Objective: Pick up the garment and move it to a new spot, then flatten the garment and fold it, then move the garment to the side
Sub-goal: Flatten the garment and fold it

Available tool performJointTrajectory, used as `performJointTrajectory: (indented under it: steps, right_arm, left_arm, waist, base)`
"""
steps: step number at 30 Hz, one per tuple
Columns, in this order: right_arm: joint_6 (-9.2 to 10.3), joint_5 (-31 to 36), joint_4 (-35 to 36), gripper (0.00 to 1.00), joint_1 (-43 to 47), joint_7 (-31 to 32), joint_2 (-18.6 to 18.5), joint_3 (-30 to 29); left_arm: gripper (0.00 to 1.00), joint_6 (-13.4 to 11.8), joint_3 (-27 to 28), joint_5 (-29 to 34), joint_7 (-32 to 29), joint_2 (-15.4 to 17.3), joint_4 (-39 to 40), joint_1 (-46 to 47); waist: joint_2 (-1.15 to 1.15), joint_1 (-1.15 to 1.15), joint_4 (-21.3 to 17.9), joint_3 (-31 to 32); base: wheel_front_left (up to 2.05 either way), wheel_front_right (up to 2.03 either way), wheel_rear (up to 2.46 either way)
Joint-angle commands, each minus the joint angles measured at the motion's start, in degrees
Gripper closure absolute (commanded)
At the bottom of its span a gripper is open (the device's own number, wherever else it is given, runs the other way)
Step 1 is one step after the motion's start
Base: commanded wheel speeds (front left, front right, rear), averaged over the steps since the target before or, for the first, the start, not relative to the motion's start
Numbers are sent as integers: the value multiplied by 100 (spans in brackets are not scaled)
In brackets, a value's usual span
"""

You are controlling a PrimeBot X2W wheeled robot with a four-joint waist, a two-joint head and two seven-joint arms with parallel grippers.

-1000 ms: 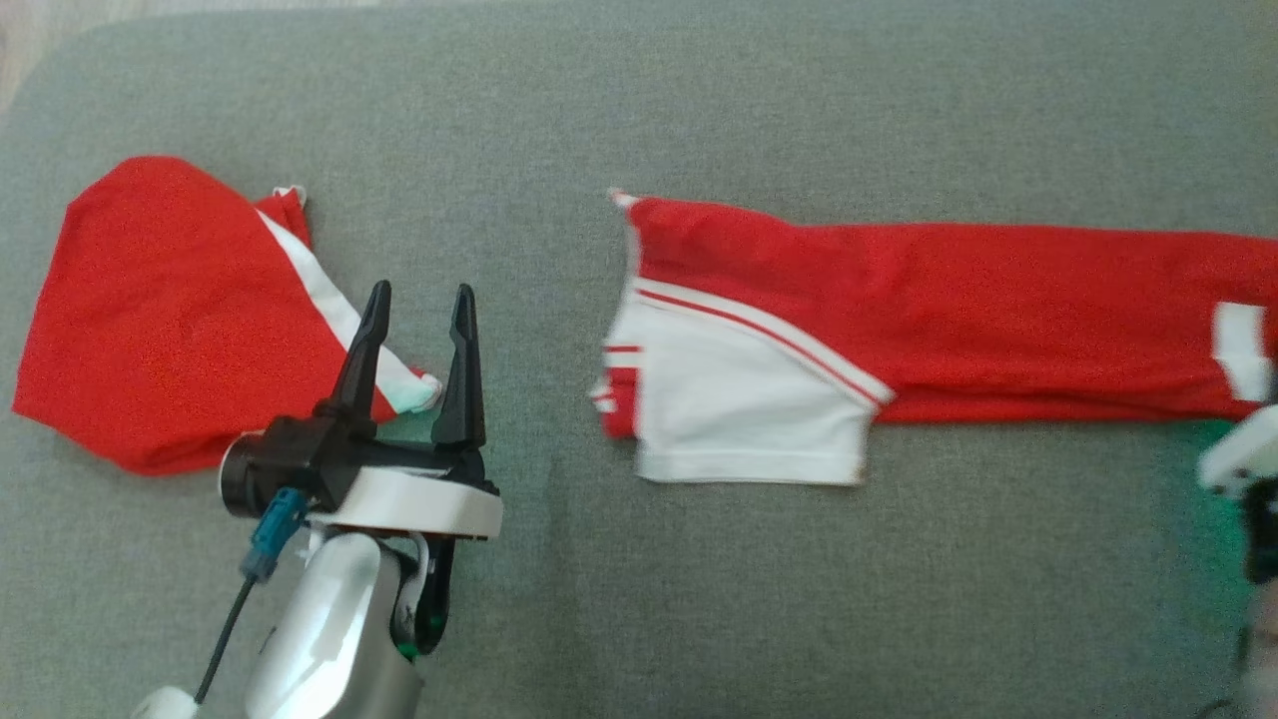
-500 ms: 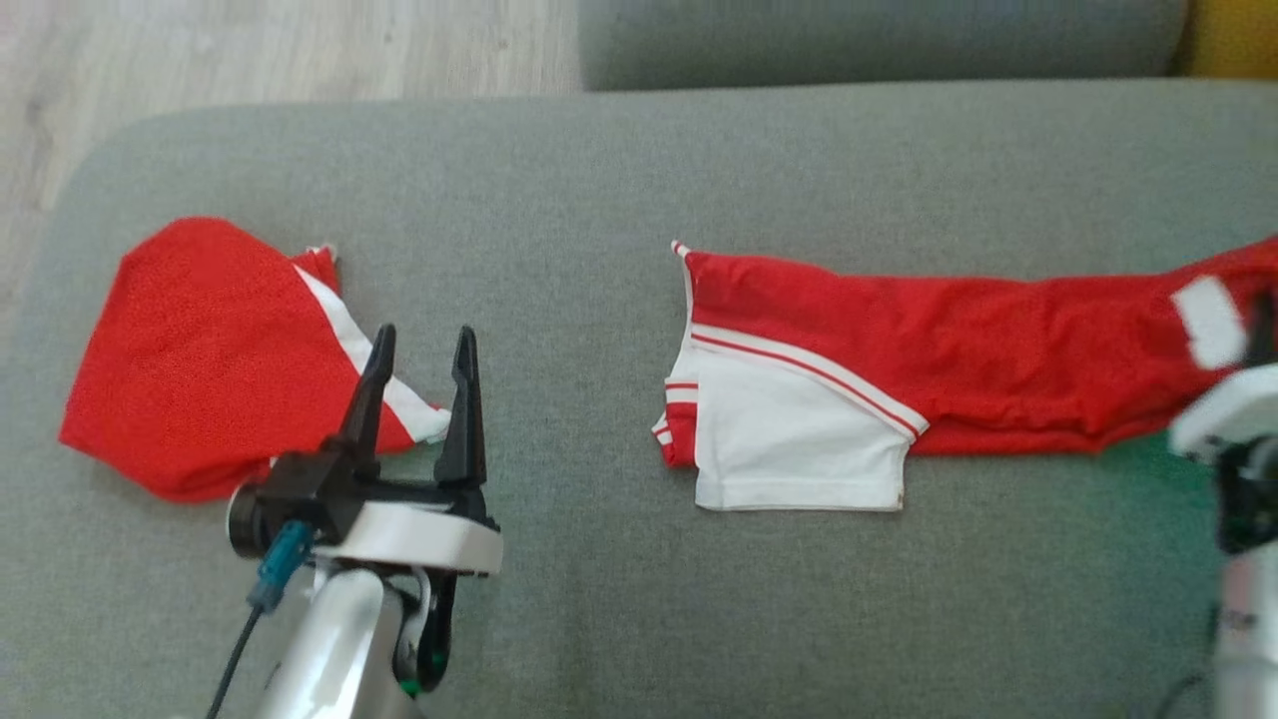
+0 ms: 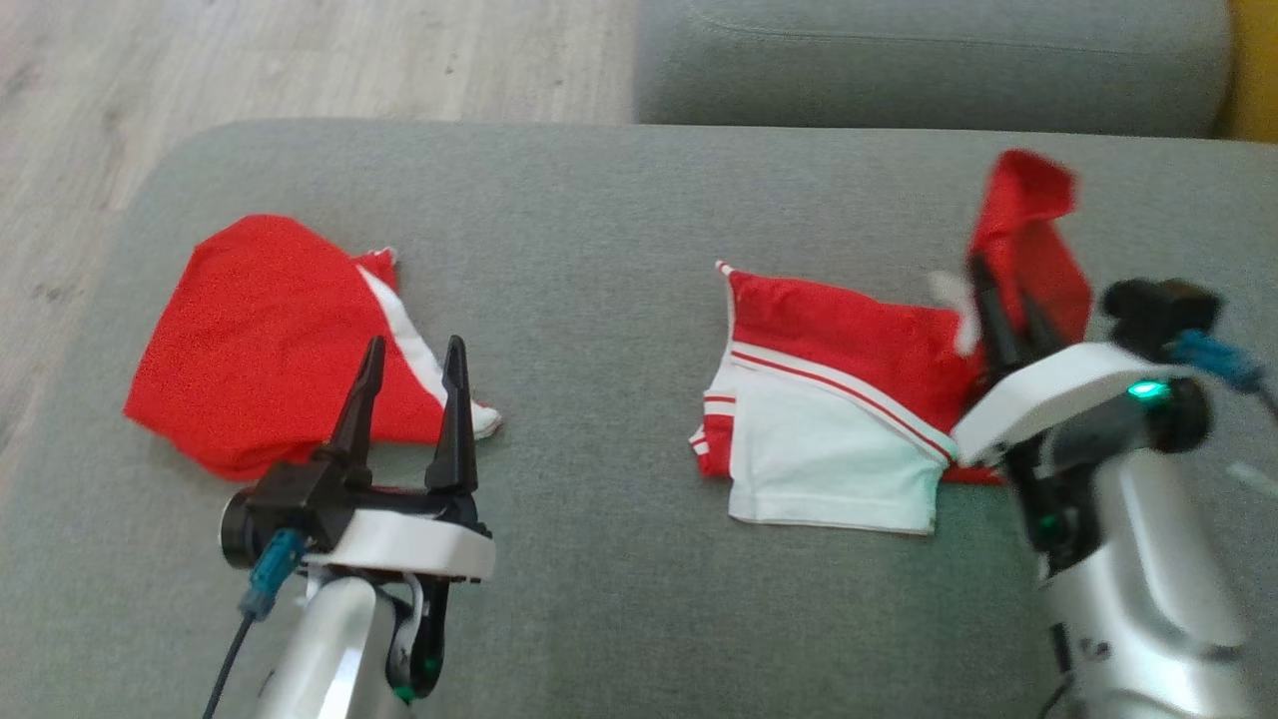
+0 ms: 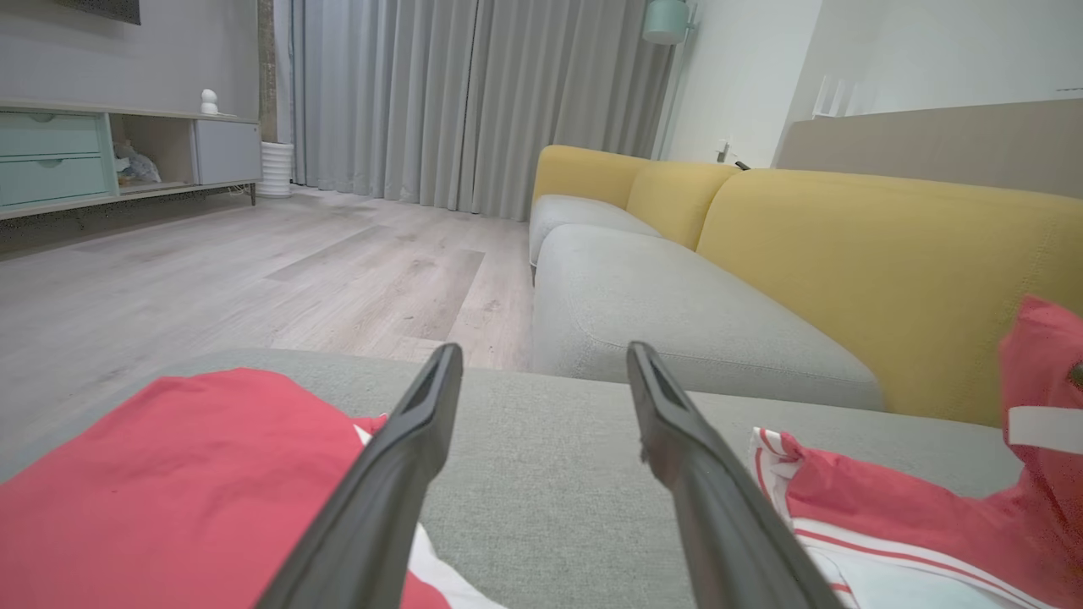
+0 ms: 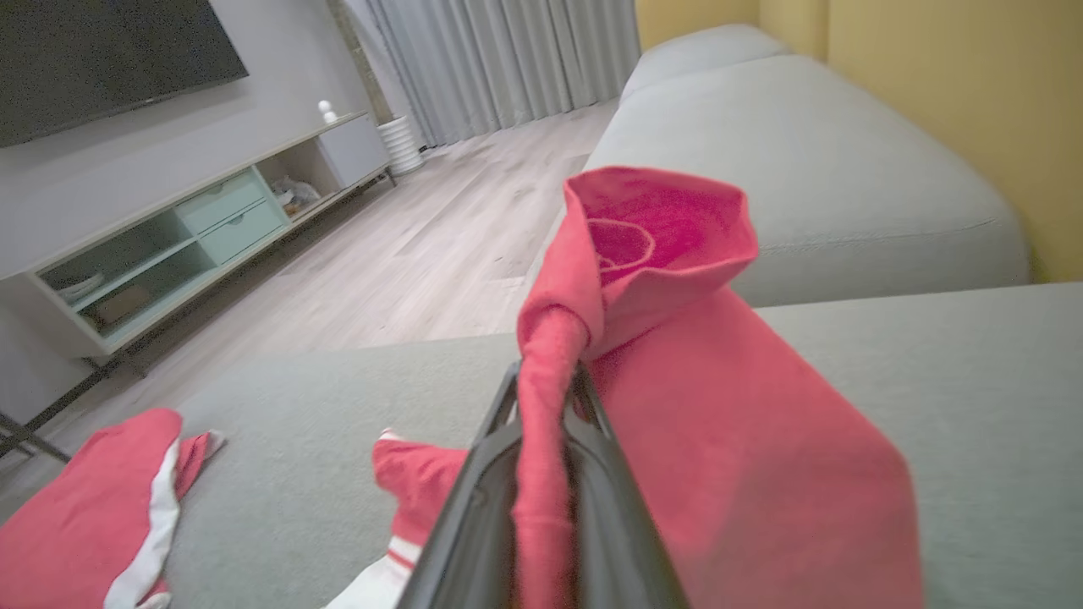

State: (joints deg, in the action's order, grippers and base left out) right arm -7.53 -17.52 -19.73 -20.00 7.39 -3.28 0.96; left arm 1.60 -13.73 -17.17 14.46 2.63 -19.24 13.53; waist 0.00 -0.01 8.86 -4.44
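The garment [image 3: 839, 330], red with a white panel and stripes, lies on the grey cushion [image 3: 599, 250] right of centre. My right gripper [image 3: 1001, 295] is shut on its right end, and that end [image 3: 1028, 230] stands lifted above the cushion next to the flat part. In the right wrist view the red cloth [image 5: 677, 381] bunches out between and above the closed right gripper [image 5: 546, 376]. The left gripper [image 3: 414, 350] hovers open and empty at the lower left. Through the left gripper [image 4: 543, 351] the garment [image 4: 888, 516] shows at the right.
A second red and white garment [image 3: 260, 340] lies crumpled at the cushion's left, just beyond the left gripper's tips. The cushion's rounded left edge drops to a wooden floor [image 3: 300, 60]. Another grey seat [image 3: 899, 60] sits behind, with a yellow backrest [image 4: 888, 254].
The head camera has tilted, shifting the whole picture down. The right gripper has raised the garment's right end and carried it left toward the white panel. The left gripper has stayed open and moved slightly.
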Motion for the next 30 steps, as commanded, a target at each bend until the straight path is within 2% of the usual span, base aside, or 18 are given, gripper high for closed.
performJointTrajectory:
  steps: [1, 12, 22, 23, 24, 25, 30]
  right_arm:
    - [4, -75, 146, 100, -108, -92, 37, 224]
    - [4, -636, -1251, 100, -403, -815, 39, 1491]
    - [4, -1049, -2197, 100, -812, -1222, 40, 2207]
    - [4, -1125, -2222, 71, -823, -1230, 40, 2337]
    - [4, -1207, -2230, 28, -830, -1239, 40, 2466]
    - [4, -1296, -2227, 0, -833, -1235, 40, 2602]
    - [4, -1778, -1986, 0, -868, -1270, 40, 3235]
  left_arm:
    - [0, 18, 203, -1, 53, 25, 170, 221]
    - [0, 41, 89, -20, 53, 25, 92, 306]
    - [0, 10, 58, -64, 53, 25, 72, 339]
    - [0, 9, 58, -64, 54, 25, 70, 336]
    - [0, 9, 61, -63, 54, 25, 68, 332]
    - [0, 9, 64, -62, 54, 25, 64, 328]
    - [0, 8, 77, -51, 54, 25, 20, 306]
  waist:
    - [0, 1, 85, -33]
    - [0, 1, 441, -218]
    - [0, 1, 538, -281]
    - [0, 1, 537, -276]
    - [0, 1, 533, -268]
    - [0, 1, 527, -260]
    - [0, 1, 461, -191]
  base:
    - [0, 0, 0]
    - [0, 0, 0]
    - [0, 0, 0]
    - [0, 0, 0]
    - [0, 0, 0]
    - [0, 0, 0]
    - [0, 0, 0]
